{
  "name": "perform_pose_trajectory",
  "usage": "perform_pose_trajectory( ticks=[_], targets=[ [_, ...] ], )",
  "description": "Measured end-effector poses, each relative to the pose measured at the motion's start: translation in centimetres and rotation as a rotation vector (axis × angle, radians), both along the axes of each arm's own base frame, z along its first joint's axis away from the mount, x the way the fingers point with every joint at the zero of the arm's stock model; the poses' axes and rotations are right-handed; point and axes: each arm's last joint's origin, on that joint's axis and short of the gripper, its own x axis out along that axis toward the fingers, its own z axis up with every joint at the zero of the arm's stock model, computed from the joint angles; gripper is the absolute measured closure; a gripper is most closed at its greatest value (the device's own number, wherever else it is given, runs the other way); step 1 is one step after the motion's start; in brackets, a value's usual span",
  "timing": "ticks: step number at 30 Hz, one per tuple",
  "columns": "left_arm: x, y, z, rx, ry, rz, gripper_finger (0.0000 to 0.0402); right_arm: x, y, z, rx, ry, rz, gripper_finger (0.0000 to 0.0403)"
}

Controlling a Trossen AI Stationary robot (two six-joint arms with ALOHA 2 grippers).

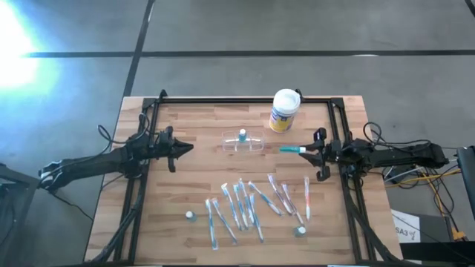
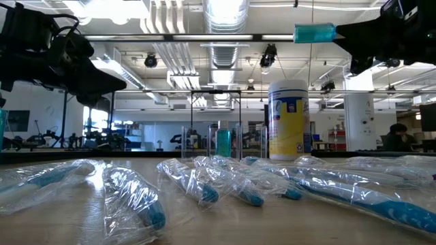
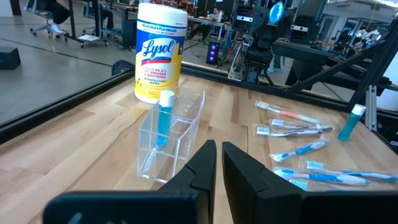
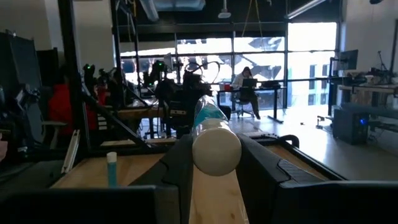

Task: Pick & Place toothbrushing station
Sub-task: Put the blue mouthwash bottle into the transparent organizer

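Observation:
The toothbrushing station, a clear plastic holder [image 1: 243,144], stands on the table's far middle, with a teal toothpaste tube [image 3: 164,118] upright in it. My right gripper [image 1: 312,150] hovers right of the holder, above the table, shut on a second teal tube with a white cap [image 1: 292,150]. My left gripper [image 1: 182,148] is left of the holder, shut and empty; its wrist view shows the holder [image 3: 171,134] just ahead of its fingers [image 3: 205,165]. My right gripper pinches the teal tube between its two fingers at the white cap end [image 4: 216,149]. The fingers are level and come from the table's right, lying along the tube. The teal body [image 2: 315,32] sticks out toward the holder, level and lifted clear of the table.
A white Lysol canister [image 1: 284,110] stands behind the holder to the right. Several wrapped toothbrushes [image 1: 245,204] lie spread over the near half. Two small tubes stand near the front, one at the left [image 1: 190,215] and one at the right [image 1: 300,231]. A black frame [image 1: 245,99] borders the table.

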Motion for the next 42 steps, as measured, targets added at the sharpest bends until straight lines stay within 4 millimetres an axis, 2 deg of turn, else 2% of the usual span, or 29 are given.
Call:
perform_pose_trajectory(
  ticks=[4,7,15,22,28,32,42],
  targets=[
    [0.0,0.0,0.0,0.003,0.001,0.000,0.0371,0.2,-0.2,0.2,0.047,0.013,-0.068,0.0314],
    [0.0,0.0,0.0,0.003,0.001,0.000,0.0371,0.6,-0.3,1.3,0.048,0.049,-0.078,0.0314],
    [0.0,0.0,0.0,0.001,0.000,0.000,0.0371,2.1,-0.5,7.0,0.016,0.325,-0.179,0.0314],
    [0.0,0.0,0.0,0.000,0.000,0.001,0.0371,4.1,-0.8,12.5,-0.058,0.507,-0.197,0.0314],
    [0.0,0.0,0.0,0.001,0.000,0.000,0.0371,6.9,-2.0,16.0,-0.114,0.683,-0.247,0.0314],
    [0.0,0.0,0.0,0.001,0.000,0.000,0.0371,9.4,-3.4,17.5,-0.117,0.819,-0.272,0.0314],
    [0.0,0.0,0.0,0.003,0.001,0.000,0.0371,16.6,-6.1,18.9,-0.227,1.034,-0.031,0.0314]
  ],
)
